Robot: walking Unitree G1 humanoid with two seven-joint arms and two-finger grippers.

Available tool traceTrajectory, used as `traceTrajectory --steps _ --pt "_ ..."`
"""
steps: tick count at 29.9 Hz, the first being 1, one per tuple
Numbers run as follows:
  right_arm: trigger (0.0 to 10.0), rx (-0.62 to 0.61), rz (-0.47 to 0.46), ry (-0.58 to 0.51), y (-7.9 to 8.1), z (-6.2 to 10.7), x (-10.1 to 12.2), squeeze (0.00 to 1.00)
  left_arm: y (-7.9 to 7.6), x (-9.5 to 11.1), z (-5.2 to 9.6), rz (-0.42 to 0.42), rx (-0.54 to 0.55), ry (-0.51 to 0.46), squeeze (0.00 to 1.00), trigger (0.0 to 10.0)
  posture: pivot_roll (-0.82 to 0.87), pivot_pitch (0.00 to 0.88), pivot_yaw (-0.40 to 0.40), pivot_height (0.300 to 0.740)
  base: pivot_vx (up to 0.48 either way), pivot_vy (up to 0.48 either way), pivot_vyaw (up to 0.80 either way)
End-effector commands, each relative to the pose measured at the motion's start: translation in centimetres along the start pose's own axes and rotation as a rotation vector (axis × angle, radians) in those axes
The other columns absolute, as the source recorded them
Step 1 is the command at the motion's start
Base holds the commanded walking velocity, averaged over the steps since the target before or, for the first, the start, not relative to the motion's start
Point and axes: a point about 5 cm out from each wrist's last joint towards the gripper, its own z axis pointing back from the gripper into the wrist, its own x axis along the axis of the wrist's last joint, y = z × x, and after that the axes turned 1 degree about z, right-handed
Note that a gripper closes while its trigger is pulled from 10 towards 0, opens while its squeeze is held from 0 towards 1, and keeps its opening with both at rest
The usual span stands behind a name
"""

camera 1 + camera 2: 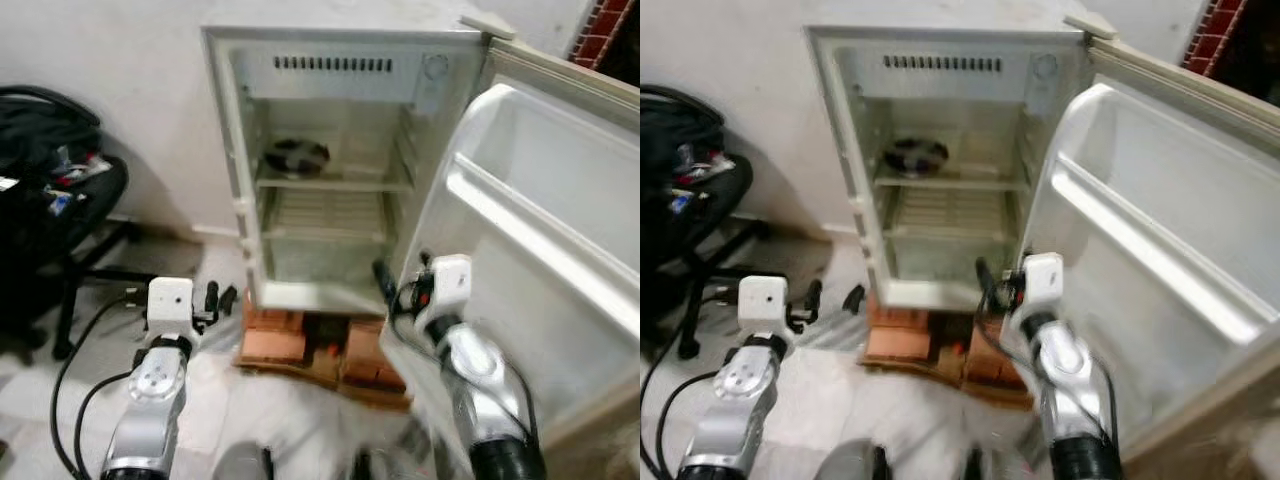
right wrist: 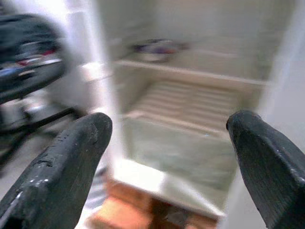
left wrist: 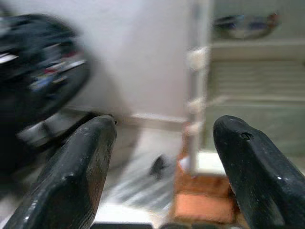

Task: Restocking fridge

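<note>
Already the fridge (image 1: 330, 170) stands open, upper middle of the frame. Both the left gripper (image 3: 162, 171) and right gripper (image 2: 167, 167) are spread, empty. On its shelf sits perhaps a plate (image 1: 296, 155): stiff, breakable; grip its rim.

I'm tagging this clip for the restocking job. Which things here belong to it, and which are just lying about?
Job:
fridge, open
fridge door, swung wide
dark plate on the upper shelf
left tool, open, nothing held
right tool, open, nothing held

Lying about:
black chair piled with clutter
bricks under the fridge
</note>
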Motion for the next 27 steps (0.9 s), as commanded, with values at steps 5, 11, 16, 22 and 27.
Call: traceTrajectory --steps 5,11,16,22,27 --pt "10.0 0.076 -0.047 0.072 0.3 0.5 -1.0 0.00 0.0 -1.7 0.7 -0.018 -0.003 0.066 0.00 10.0 0.12 0.000 -0.006 0.740 -0.368 -0.310 0.00" --pt "10.0 0.036 -0.019 0.060 -0.8 0.4 -0.6 0.00 0.0 -1.3 1.2 -0.076 -0.067 -0.001 0.00 10.0 0.12 0.000 -0.008 0.740 -0.021 -0.052 0.00" --pt "10.0 -0.096 0.021 0.015 -2.4 0.0 0.4 0.00 0.3 -1.4 1.2 -0.075 -0.076 -0.006 0.00 10.0 0.12 0.000 -0.006 0.740 0.418 0.000 0.00" --pt "10.0 -0.079 0.015 0.013 -2.2 0.1 0.4 0.00 0.2 -1.4 1.2 -0.082 -0.090 -0.011 0.00 10.0 0.12 0.000 -0.004 0.740 0.413 -0.138 0.00" --pt "10.0 -0.080 0.022 0.034 -2.9 0.6 0.0 0.00 0.0 -1.6 1.4 -0.083 -0.099 -0.006 0.00 10.0 0.12 0.000 -0.006 0.740 0.370 -0.302 0.00"
